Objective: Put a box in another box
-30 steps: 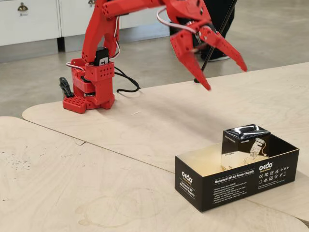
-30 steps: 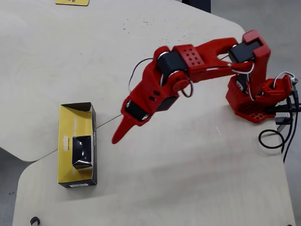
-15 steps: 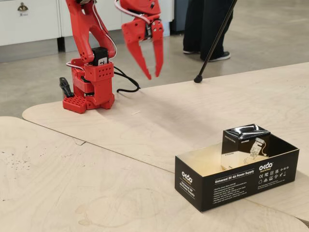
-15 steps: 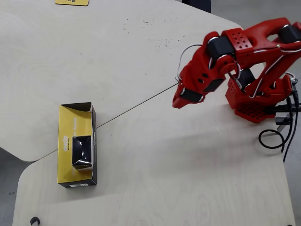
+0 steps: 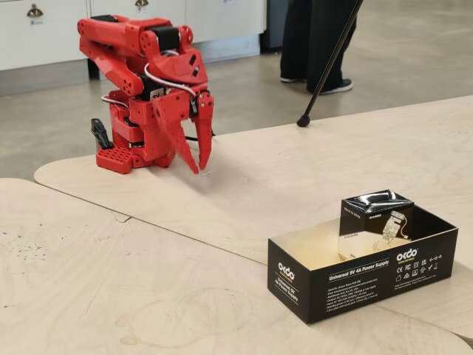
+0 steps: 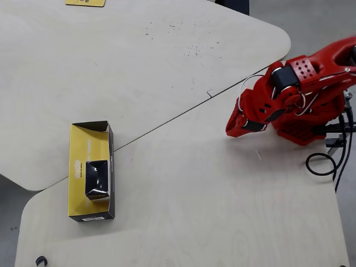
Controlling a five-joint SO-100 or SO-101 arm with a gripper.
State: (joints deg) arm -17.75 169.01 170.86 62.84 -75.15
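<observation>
The small glossy black-and-white box (image 5: 375, 214) stands upright inside the long black box (image 5: 355, 277), at its right end in the fixed view. In the overhead view the small box (image 6: 98, 177) sits in the lower half of the long box (image 6: 80, 146), whose tan floor shows above it. My red gripper (image 5: 201, 169) is folded in close to the arm's base (image 5: 133, 151), pointing down with its tips just above the table. It holds nothing, and a narrow gap shows between the fingers. In the overhead view the gripper (image 6: 232, 130) is far to the right of both boxes.
The boxes rest near the seam (image 6: 161, 125) between two plywood tabletops. A black cable (image 6: 320, 164) loops beside the base. A person's legs (image 5: 314, 41) stand on the floor behind the table, and a black pole rests on its far edge. A yellow label (image 6: 84, 2) lies at the far edge.
The arm has drawn back from above the table's middle and folded down beside its base. The fingers went from wide open to nearly shut. Both boxes stayed put.
</observation>
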